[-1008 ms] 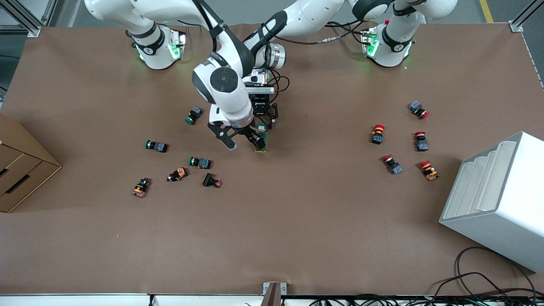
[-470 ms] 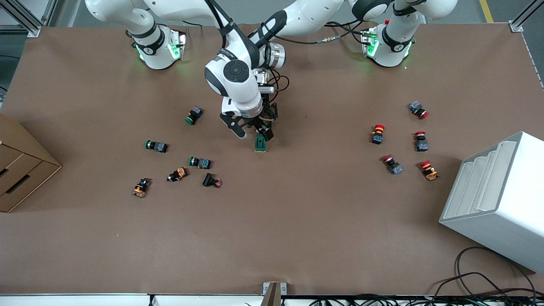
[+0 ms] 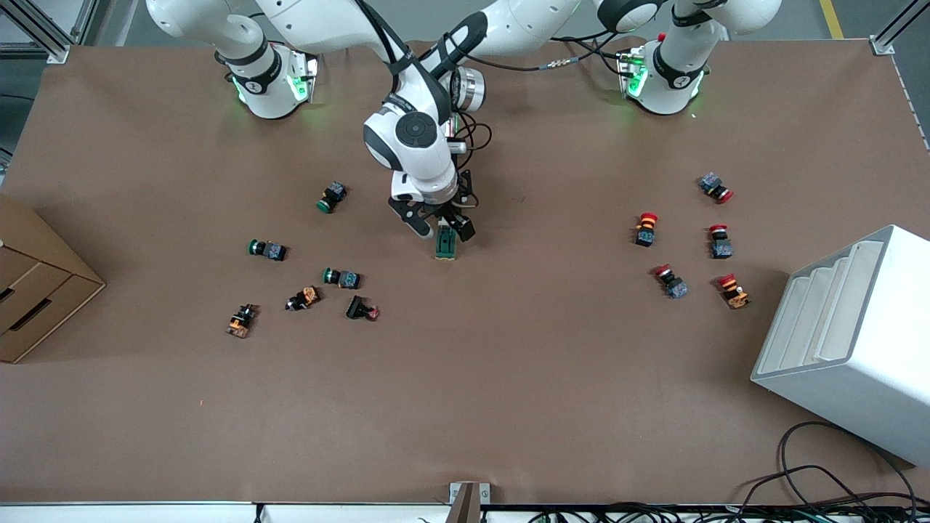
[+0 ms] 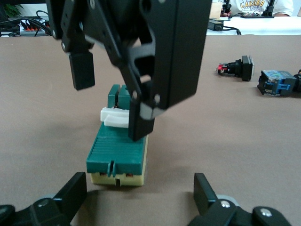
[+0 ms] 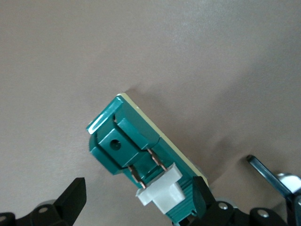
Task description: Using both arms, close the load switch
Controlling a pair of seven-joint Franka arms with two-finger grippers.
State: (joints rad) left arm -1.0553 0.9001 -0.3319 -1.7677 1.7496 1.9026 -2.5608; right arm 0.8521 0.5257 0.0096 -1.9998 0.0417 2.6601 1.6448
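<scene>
We see the load switch (image 3: pixel 445 244) lying flat on the brown table (image 3: pixel 508 378), near the middle, with green-capped push buttons (image 3: pixel 332 196) toward the right arm's end and red-capped push buttons (image 3: pixel 645 228) toward the left arm's end. The right gripper (image 3: pixel 440 226) hangs just over the switch, its 2 fingers spread apart; in the left wrist view one finger (image 4: pixel 140 121) stands right against the white lever (image 4: pixel 115 117), which lies low on the green body. The left gripper (image 4: pixel 141 193) sits low at the end of the switch farther from the front camera, its 2 fingers wide apart and clear of the block (image 5: pixel 141 157)
</scene>
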